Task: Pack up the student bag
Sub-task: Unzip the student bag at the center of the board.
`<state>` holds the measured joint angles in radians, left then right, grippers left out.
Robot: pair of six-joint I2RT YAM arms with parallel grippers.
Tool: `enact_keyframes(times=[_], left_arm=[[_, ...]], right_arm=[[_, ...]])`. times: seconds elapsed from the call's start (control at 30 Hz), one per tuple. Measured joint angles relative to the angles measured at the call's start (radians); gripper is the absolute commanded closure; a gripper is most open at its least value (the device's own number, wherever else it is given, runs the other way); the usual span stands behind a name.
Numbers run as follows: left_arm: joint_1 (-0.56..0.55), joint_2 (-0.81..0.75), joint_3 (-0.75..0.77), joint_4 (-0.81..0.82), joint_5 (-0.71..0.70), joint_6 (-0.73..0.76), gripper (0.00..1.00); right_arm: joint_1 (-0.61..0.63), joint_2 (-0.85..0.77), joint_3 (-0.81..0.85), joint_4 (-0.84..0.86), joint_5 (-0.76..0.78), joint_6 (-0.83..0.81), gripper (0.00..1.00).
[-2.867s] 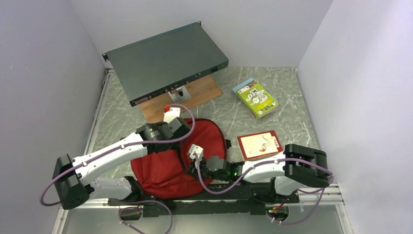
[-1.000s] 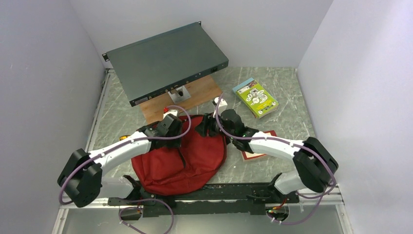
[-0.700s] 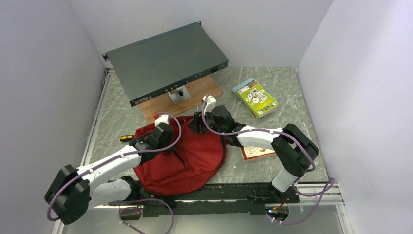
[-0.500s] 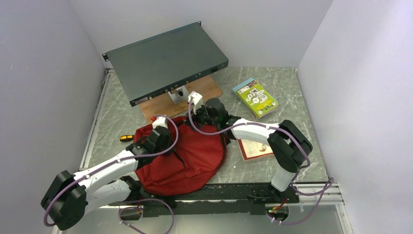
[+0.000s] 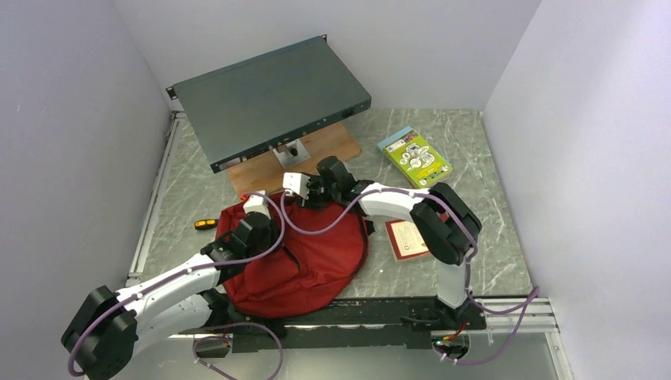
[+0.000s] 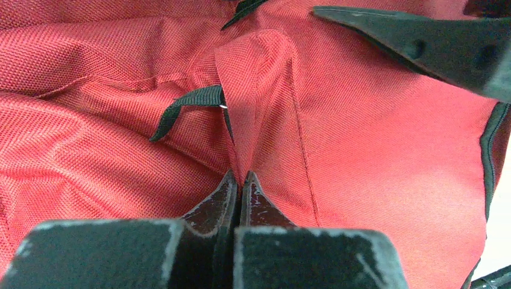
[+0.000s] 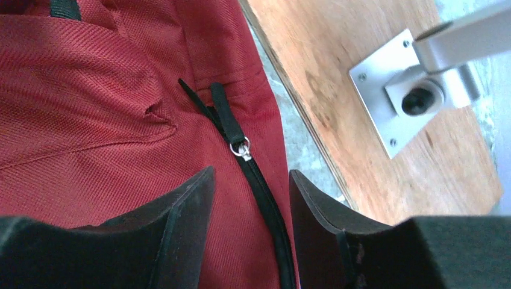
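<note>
L gripper [image 6: 241,180] is nearest. A sec ago it was wide open; now it's clenched tight on a fold of the bag [image 6: 373,150], w/ red cloth poking up right past its tips. A small black strap [image 6: 190,105] lies a bit beyond the tips, to their left. The bag sits flat on the table under both hands.

R gripper [image 7: 250,180] has swung over from the near side and now hangs at the bag's far edge. Its fingers are apart, holding nothing, w/ the black zip line running between them. The zip looks shut here. The zip pull [image 7: 241,147] is just ahead of the tips, not touched yet.

Past that hand: a wood board [image 7: 337,78] w/ a metal plate [image 7: 391,90], then the grey box [image 5: 269,103]. The red book [image 5: 407,237] and green book [image 5: 415,158] wait off to that hand's right, outside the bag.

So L pins the cloth steady, and R prob. goes for the pull next to open the bag. Packing hasn't begun.
</note>
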<state>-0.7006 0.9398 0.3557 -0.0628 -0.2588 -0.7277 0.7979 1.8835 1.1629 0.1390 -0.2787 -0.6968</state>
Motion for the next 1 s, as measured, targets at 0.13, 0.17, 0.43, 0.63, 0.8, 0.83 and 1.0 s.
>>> enact_keyframes(times=[0.13, 0.17, 0.43, 0.63, 0.8, 0.83, 1.0], left_arm=[[0.001, -0.023, -0.023, 0.026, 0.002, -0.002, 1.0], [0.001, -0.028, -0.027, 0.029, 0.003, -0.003, 1.0], [0.002, -0.039, -0.038, 0.042, 0.008, -0.003, 1.0], [0.002, -0.039, -0.038, 0.042, 0.01, -0.003, 1.0], [0.003, -0.039, -0.038, 0.042, 0.011, -0.003, 1.0], [0.003, -0.039, -0.038, 0.042, 0.011, -0.003, 1.0], [0.004, -0.039, -0.038, 0.041, 0.011, -0.003, 1.0]], right_arm=[[0.0, 0.053, 0.074, -0.064, -0.022, -0.079, 0.5], [0.0, 0.063, 0.092, -0.077, -0.024, -0.091, 0.5], [0.003, 0.098, 0.163, -0.123, -0.05, -0.142, 0.51], [0.013, 0.153, 0.22, -0.167, -0.063, -0.175, 0.55], [0.016, 0.181, 0.26, -0.213, -0.076, -0.203, 0.54], [0.016, 0.183, 0.264, -0.219, -0.077, -0.207, 0.54], [0.016, 0.2, 0.299, -0.256, -0.09, -0.229, 0.56]])
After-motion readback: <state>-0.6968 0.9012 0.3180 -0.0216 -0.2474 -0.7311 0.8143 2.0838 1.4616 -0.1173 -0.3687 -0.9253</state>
